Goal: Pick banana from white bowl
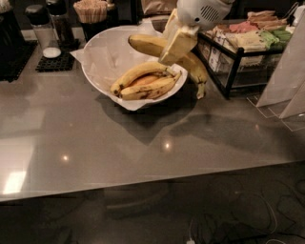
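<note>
Clamping the banana (145,45) near mid-length, the tool (174,47) hangs over the white bowl's (101,89) right rim, holding it clear above the shorter bananas (143,84) inside.

Gripper (172,48) at top centre, white rounded wrist housing (202,12) with perforated grille, pale cream flat fingers (179,42)

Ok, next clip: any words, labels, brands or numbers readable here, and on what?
None can be read.
Packets in the black rack: printing too blurred to read.
Shakers: no label visible.
The banana, held by the gripper above the white bowl: no sticker shows.
</note>
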`<state>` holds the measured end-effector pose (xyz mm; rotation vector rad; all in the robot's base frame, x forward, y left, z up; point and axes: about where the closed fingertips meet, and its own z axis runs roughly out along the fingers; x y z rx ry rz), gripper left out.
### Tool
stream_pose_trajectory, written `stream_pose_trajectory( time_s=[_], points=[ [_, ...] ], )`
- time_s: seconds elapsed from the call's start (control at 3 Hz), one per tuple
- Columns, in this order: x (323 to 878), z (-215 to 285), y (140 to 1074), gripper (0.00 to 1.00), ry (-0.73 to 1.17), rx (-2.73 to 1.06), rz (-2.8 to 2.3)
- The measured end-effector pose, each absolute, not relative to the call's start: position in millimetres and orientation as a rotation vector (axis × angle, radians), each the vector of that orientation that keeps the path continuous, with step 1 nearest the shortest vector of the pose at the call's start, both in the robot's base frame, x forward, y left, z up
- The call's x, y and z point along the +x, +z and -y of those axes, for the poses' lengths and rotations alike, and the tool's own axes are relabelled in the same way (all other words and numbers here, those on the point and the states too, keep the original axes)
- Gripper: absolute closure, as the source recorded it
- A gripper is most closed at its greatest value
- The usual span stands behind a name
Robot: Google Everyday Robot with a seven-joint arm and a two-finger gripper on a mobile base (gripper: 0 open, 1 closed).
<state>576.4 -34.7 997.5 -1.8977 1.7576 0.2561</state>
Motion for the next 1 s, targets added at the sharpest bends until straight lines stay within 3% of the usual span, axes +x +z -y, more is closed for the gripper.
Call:
stream_pose_trajectory(
  time_s=[0.33, 1.0],
  points=[
    [553.8, 54.6, 985.4, 1.0, 0.384, -1.846, -1.781],
    [544.8, 57.0, 993.3, 1.0, 0.447, -1.802, -1.768]
  ],
)
